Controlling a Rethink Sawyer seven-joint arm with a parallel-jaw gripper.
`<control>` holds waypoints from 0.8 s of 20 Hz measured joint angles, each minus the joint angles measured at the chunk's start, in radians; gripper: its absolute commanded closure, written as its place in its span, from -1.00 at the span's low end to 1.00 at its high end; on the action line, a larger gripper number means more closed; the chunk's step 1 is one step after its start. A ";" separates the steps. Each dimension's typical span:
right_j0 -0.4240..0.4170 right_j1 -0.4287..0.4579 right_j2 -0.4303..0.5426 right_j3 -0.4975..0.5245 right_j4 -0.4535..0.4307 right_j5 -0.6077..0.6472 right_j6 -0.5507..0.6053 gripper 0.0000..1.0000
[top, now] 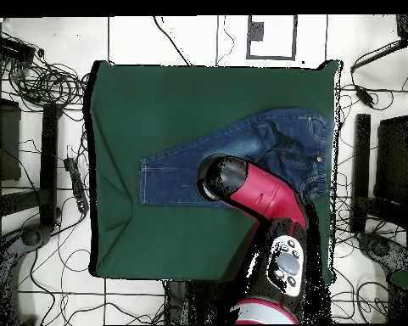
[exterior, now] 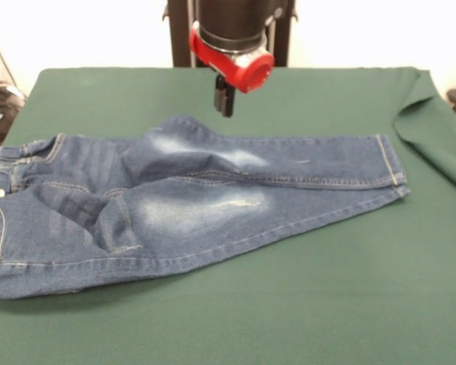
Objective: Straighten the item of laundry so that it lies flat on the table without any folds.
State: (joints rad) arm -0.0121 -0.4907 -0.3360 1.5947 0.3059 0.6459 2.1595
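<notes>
The jeans [exterior: 190, 201] lie creased across the green table [exterior: 349, 289], legs together. The gripper [exterior: 224, 103] hangs just above their far edge, seemingly clear of the denim; its fingers are closed together.

A robotics lab: cables [top: 46, 85] strewn over white floor around a cloth-covered table [top: 181, 102]

We see wide bare tabletop [exterior: 327, 304] in front of the jeans [exterior: 190, 205] and behind them. Only the arm [top: 262, 191] hangs above the jeans; its claw [exterior: 224, 97] hovers apart from the denim.
</notes>
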 measured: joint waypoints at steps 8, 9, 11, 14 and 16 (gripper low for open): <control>0.063 0.062 -0.001 0.000 0.053 -0.042 0.064 1.00; 0.066 0.066 -0.001 0.000 0.056 -0.045 0.069 1.00; 0.084 0.093 -0.001 -0.001 0.074 -0.058 0.094 1.00; 0.102 0.128 -0.001 0.000 0.093 -0.077 0.120 1.00; 0.107 0.151 -0.001 -0.001 0.106 -0.091 0.136 1.00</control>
State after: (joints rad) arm 0.0951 -0.3393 -0.3366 1.5941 0.4118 0.5546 2.2956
